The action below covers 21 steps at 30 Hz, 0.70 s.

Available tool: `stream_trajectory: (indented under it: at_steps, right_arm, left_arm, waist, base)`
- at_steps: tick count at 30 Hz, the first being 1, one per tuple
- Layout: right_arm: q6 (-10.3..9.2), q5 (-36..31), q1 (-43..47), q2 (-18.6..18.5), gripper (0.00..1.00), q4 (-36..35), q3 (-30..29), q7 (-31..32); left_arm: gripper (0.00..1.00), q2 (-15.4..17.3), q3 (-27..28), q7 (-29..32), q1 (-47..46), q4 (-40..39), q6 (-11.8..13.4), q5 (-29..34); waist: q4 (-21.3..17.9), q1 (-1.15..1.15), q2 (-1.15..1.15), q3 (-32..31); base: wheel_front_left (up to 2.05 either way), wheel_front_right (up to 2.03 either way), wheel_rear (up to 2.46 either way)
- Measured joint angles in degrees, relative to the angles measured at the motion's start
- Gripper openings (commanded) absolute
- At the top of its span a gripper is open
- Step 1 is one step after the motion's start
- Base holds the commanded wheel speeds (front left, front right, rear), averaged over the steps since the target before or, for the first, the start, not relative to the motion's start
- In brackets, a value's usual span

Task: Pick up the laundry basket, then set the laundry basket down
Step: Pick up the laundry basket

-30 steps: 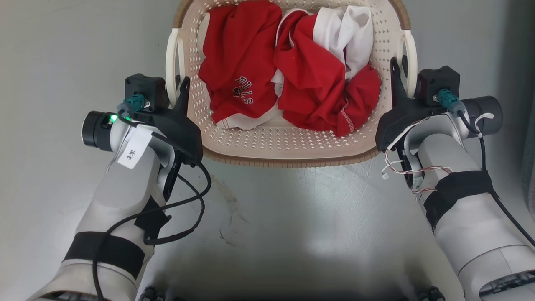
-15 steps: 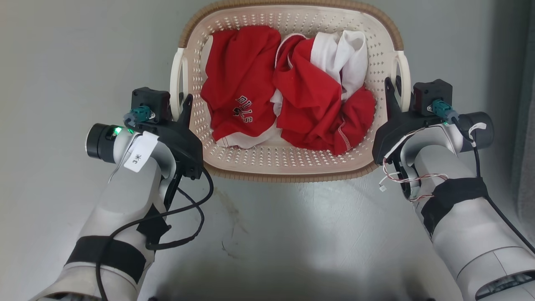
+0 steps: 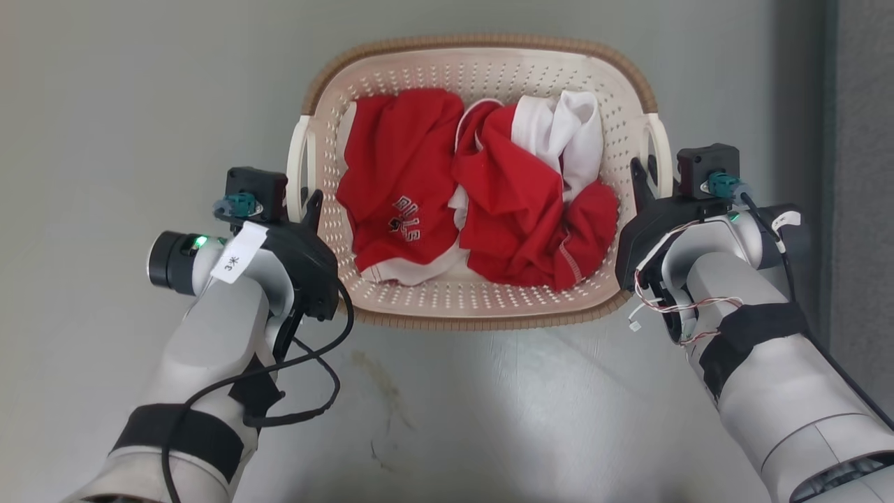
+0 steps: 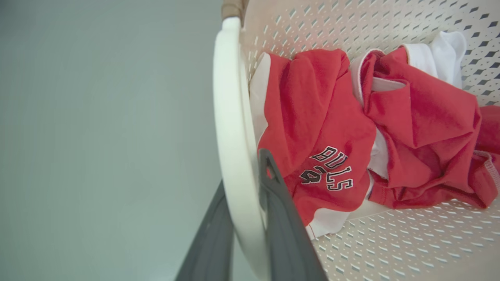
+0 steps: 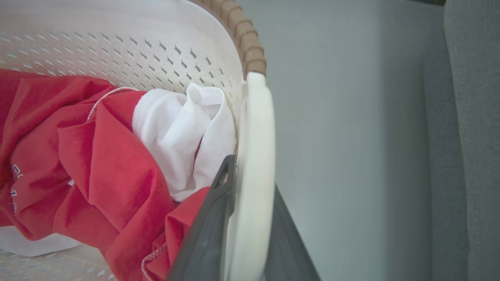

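While both arms are reaching forward, the left gripper [image 3: 307,206] is clamping the laundry basket's [image 3: 482,321] left handle [image 3: 299,168] and the right gripper [image 3: 646,175] is clamping its right handle [image 3: 662,150]. Basket's sitting between them over the grey floor [image 3: 489,405], carrying two red garments [image 3: 394,168] and one white garment [image 3: 573,133].

The right gripper [image 5: 250,191] is clasping the white handle [image 5: 256,128] of the laundry basket [image 5: 117,47], where red clothes [image 5: 97,168] and a white garment [image 5: 179,125] are lying.
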Motion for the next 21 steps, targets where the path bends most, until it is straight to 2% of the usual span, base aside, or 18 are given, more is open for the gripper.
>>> stream_trajectory:
  at_steps: [9,21]
  right_arm:
    - [0.76,3.94,2.71,0.01,0.0,0.26,3.19,2.86]
    - [0.86,9.9,7.03,0.14,0.0,0.12,7.81,7.13]
  left_arm:
    - [0.0,-0.04,-0.42,1.7,2.72,1.43,-0.43,-1.33]
    - [0.0,-0.15,-0.82,4.13,7.15,2.77,-0.52,-2.0]
  waist:
    - [-0.41,0.0,0.0,-5.99]
    - [-1.41,0.0,0.0,-14.75]
  base:
    - [0.0,0.0,0.0]
    - [0.0,0.0,0.0]
